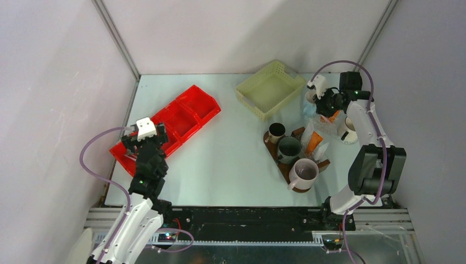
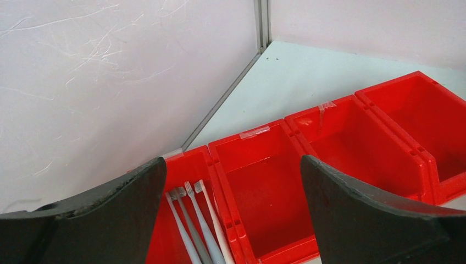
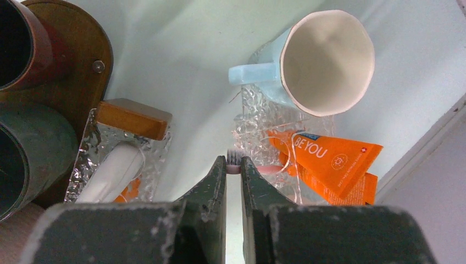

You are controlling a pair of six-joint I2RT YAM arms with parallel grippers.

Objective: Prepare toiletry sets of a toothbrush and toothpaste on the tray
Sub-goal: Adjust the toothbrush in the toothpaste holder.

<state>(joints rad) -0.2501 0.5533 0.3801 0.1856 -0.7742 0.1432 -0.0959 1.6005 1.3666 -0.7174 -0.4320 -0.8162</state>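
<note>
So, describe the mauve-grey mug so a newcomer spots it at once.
Find the dark tray right of the table's middle, nearer than the pale yellow basket. Three mugs stand in a row on it; the mauve-grey mug is at its near end. It is the palest and widest, unlike the dark green mug and small dark brown mug.

The bench (image 1: 231, 159) is pale mint-white. Near its left edge sits the bright red bin (image 1: 189, 110), holding white and grey toothbrushes (image 2: 200, 225). The basket (image 1: 270, 88) is pale yellow mesh. On the dark brown tray (image 3: 82, 71) are a dark green mug (image 1: 289, 148), a dark brown mug (image 1: 276, 132) and a mauve-grey mug (image 1: 304, 172). Towards the right edge are a pale blue mug (image 3: 324, 60) (cream inside), orange toothpaste tubes (image 3: 329, 157) with white lettering, and a pink-necked toothbrush (image 3: 234, 158) with grey bristles.
</note>
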